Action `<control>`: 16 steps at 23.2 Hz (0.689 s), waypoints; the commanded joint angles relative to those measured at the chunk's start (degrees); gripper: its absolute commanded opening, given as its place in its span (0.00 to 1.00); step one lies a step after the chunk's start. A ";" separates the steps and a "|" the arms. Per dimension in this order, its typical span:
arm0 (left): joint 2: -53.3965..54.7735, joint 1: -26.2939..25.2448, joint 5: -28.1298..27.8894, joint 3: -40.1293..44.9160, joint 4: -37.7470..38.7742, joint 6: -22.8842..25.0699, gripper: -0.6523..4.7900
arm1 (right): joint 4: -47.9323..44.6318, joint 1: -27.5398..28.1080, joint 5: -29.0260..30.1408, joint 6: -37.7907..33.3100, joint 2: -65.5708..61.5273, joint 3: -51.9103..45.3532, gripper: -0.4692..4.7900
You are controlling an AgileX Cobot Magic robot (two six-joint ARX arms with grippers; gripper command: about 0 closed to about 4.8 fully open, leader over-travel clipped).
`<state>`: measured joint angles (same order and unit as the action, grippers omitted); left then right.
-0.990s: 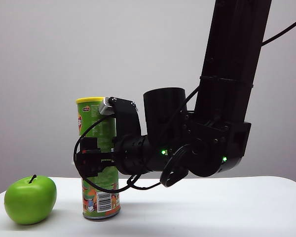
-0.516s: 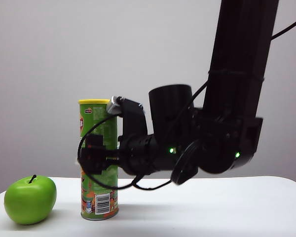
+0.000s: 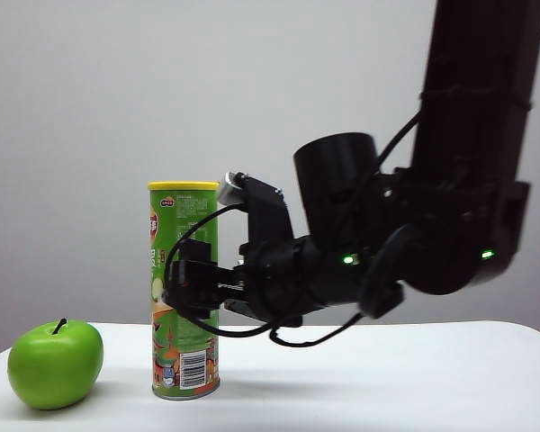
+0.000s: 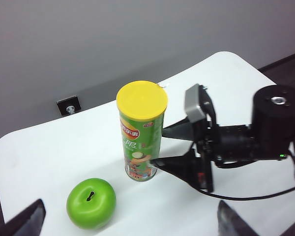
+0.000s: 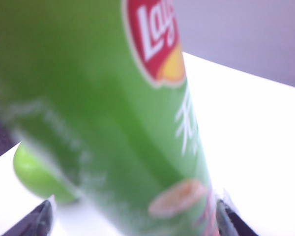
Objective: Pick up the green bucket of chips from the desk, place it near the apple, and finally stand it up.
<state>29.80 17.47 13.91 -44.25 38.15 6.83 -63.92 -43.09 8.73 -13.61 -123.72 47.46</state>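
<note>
Even soft light; right wrist view blurred.

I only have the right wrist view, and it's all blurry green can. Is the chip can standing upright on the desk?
Observer: Yes, in the exterior view the green bucket of chips stands upright, base flat on the desk.
Operator: Where's the apple?
Observer: The apple sits beside it, apart, on the side away from the arm.
Operator: And the grippers?
Observer: The right gripper is at mid-can, jaws open either side; the left gripper hangs away from the can, open, empty.
</note>
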 commanded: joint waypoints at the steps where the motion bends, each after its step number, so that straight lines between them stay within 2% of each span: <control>1: 0.04 -0.02 0.33 -0.11 -1.01 0.24 1.00 | -0.61 -0.09 0.11 -0.61 3.06 -3.32 1.00; 5: 0.04 -0.02 0.28 -0.11 -1.27 0.24 1.00 | -0.59 0.07 -0.31 -0.87 8.31 -8.46 1.00; 7: 0.04 -0.02 0.22 -0.11 -1.62 0.22 1.00 | -0.46 0.22 -1.38 -2.62 14.12 -12.41 1.00; 10: 0.04 -0.02 -1.16 -0.13 -1.60 -0.26 1.00 | 4.66 0.48 -4.50 -2.58 25.40 -17.09 1.00; 11: 0.04 -0.02 -1.49 -0.11 -1.55 -0.50 1.00 | 7.56 0.83 -4.63 -2.47 28.63 -17.77 1.00; 12: 0.04 -0.02 -1.97 -0.11 -1.33 -1.51 1.00 | 16.66 1.66 -4.48 -2.49 35.47 -18.14 1.00; 16: 0.04 -0.02 -2.40 -0.20 0.39 -2.82 1.00 | 39.36 3.48 -4.02 -1.75 51.80 -18.01 1.00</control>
<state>29.82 17.50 11.75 -44.25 37.76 5.02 -35.03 -39.83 4.60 -16.01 -76.62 29.45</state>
